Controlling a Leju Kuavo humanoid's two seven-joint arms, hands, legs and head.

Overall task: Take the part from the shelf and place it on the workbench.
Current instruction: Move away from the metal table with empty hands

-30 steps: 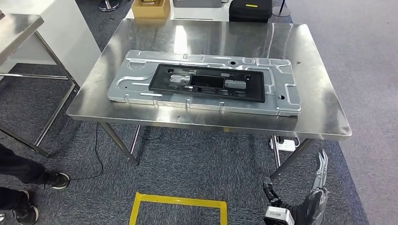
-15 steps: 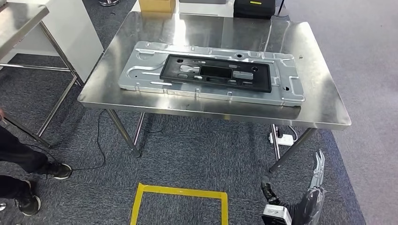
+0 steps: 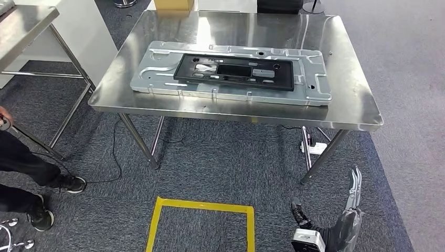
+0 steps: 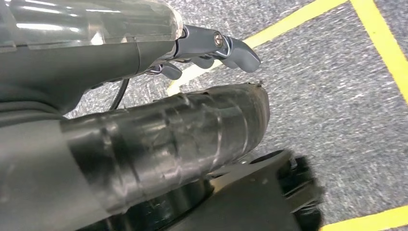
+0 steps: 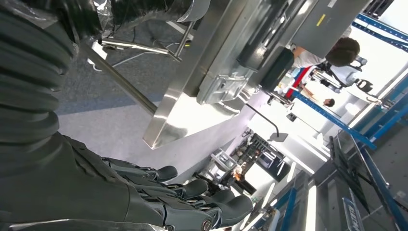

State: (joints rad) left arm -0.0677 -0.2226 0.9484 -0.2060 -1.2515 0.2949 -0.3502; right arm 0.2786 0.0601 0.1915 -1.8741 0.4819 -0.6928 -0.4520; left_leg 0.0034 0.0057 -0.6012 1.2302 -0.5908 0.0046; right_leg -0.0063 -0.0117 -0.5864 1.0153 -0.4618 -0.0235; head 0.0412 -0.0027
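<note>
Nearest, low right in the head view: the right hand (image 3: 355,202), hanging beside the robot's body over grey carpet (image 3: 220,168), fingers straight and side by side, holding nothing. The right wrist view shows those same fingers (image 5: 192,202) extended, nothing in them.

Left hand (image 4: 211,48): seen in the left wrist view above the carpet, fingers partly bent, nothing visible between them; how widely they are spread cannot be told.

Floor, near centre: a square outline of yellow tape (image 3: 202,223) on the carpet, just left of the right hand.

Floor, far left: a person's dark trouser legs and black shoes (image 3: 55,197), standing well apart from the tape.

Middle ground: the stainless steel workbench (image 3: 346,89) on tubular legs. A black cable (image 3: 116,157) trails on the carpet by its left legs; a white power strip (image 3: 314,148) lies on the floor under its right side.

On the workbench: the part, a long silver stamped metal panel (image 3: 157,73) with a black rectangular frame (image 3: 233,71) seated in its middle. It lies flat, lengthwise left to right, near the front edge.

Far left: a second steel table (image 3: 23,29) beside a white cabinet (image 3: 86,31).

Far edge: a cardboard box (image 3: 173,4) and a black case (image 3: 281,5) behind the workbench.
</note>
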